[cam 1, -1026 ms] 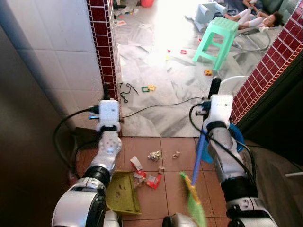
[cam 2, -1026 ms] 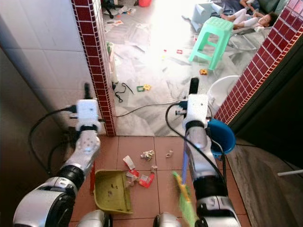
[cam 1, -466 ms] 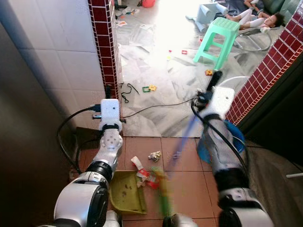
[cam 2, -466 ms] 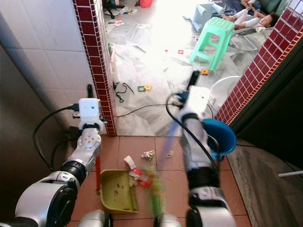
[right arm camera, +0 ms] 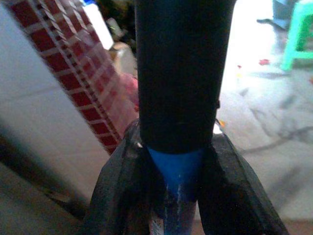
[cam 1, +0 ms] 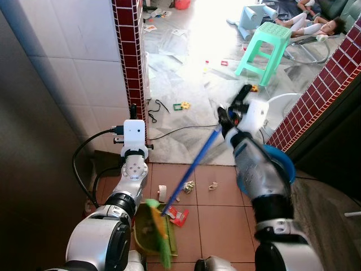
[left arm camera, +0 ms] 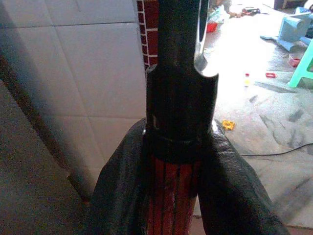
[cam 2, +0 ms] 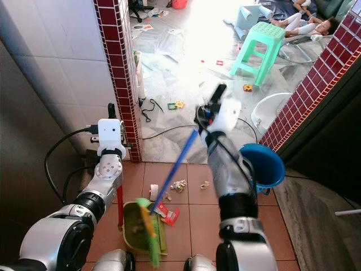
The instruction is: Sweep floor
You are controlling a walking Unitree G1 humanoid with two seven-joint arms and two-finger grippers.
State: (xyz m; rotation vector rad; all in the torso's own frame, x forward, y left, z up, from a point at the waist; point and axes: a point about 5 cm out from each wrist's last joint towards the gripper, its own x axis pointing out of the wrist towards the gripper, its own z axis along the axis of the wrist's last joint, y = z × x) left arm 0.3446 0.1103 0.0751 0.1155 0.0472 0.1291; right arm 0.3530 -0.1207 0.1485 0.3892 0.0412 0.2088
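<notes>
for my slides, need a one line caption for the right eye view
Right gripper swings the blue-handled broom over the green dustpan, which the left gripper holds by its red handle.

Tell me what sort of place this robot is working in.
Most likely a lived-in home, at a doorway between a terracotta-tiled area and a bright marble-floored room. Signs: a green plastic stool, small toys strewn on the marble floor, and a red-tiled wall edge.
</notes>
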